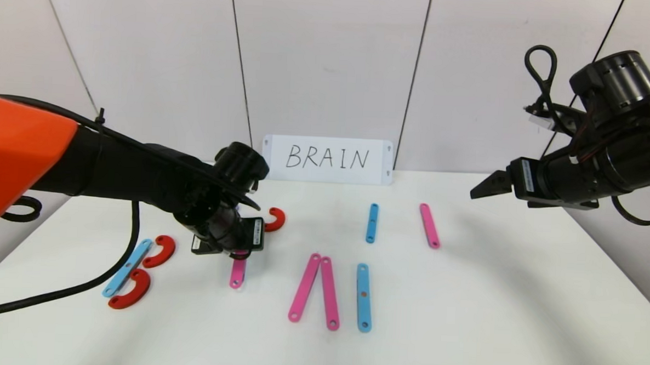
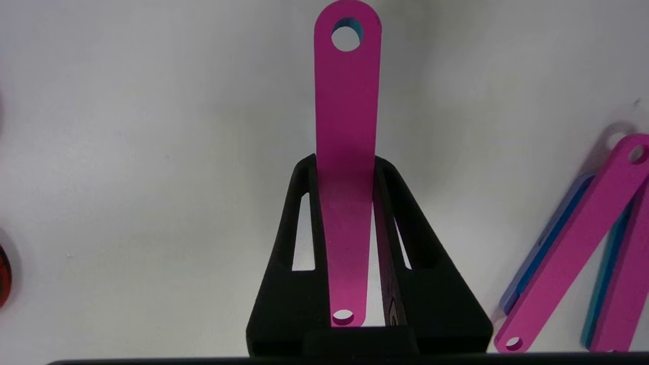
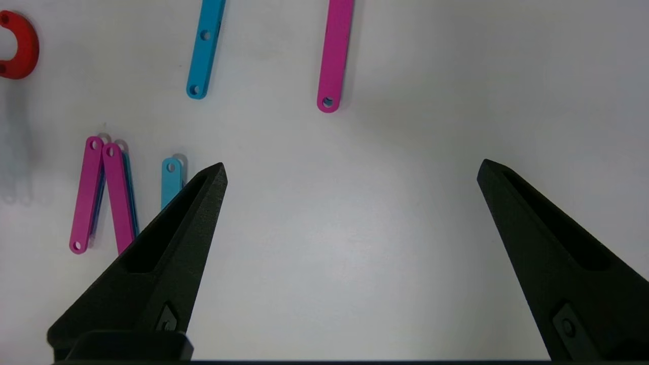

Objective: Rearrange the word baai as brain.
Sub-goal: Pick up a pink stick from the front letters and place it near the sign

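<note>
I have the left gripper (image 2: 346, 167) clamped narrow on a pink strip (image 2: 347, 152), which runs out past the fingertips, its far holed end well beyond them. Just off to one side of these jaws lie two more pink strips (image 2: 573, 243) meeting in a V. My right gripper (image 3: 350, 170) hangs wide open, holding nothing, over bare white table (image 3: 355, 243).

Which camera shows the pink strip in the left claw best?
The left wrist view: the pink strip fills the middle, clamped between the left claw's fingers, both end holes visible. The head view shows only its lower end poking out below the arm. The right wrist view does not show it.
</note>
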Robot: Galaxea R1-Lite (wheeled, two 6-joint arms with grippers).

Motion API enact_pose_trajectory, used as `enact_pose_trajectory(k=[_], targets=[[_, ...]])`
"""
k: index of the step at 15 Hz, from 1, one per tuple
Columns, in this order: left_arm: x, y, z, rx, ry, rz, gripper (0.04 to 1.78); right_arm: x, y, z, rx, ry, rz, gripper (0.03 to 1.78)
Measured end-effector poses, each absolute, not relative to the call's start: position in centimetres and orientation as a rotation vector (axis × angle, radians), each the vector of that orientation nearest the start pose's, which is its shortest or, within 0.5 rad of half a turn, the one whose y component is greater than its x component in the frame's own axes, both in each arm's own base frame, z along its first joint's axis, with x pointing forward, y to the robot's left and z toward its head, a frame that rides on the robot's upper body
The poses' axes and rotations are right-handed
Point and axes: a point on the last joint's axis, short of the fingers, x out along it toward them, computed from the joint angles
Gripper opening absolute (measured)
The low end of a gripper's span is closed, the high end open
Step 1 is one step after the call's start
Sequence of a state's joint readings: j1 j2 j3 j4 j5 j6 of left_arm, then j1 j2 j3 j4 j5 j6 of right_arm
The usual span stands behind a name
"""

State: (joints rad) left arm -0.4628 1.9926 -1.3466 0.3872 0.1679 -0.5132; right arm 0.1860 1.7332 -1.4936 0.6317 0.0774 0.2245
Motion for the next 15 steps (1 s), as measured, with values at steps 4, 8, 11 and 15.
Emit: enact_pose_trajectory(k=[4, 8, 11, 15], targets=[[33.6, -16.1, 16.1, -0.137, 0.937, -0.057, 0.30, 30.1, 5.8, 24.5, 0.158, 0.909, 0.144, 1.73], [35.9, -17.2, 16.3, -0.122, 0.881, -0.092, 0.30, 30.2, 5.7, 24.4, 0.160, 0.912, 0.140, 1.73], [37.7, -18.4, 15.8, -0.109, 0.860, -0.115, 0.30, 30.2, 5.4, 24.5, 0.163, 0.906, 0.133, 1.73], [38.7, -20.1, 15.7, -0.098, 0.833, -0.155, 0.30, 30.1, 4.9, 24.8, 0.171, 0.894, 0.119, 1.73]])
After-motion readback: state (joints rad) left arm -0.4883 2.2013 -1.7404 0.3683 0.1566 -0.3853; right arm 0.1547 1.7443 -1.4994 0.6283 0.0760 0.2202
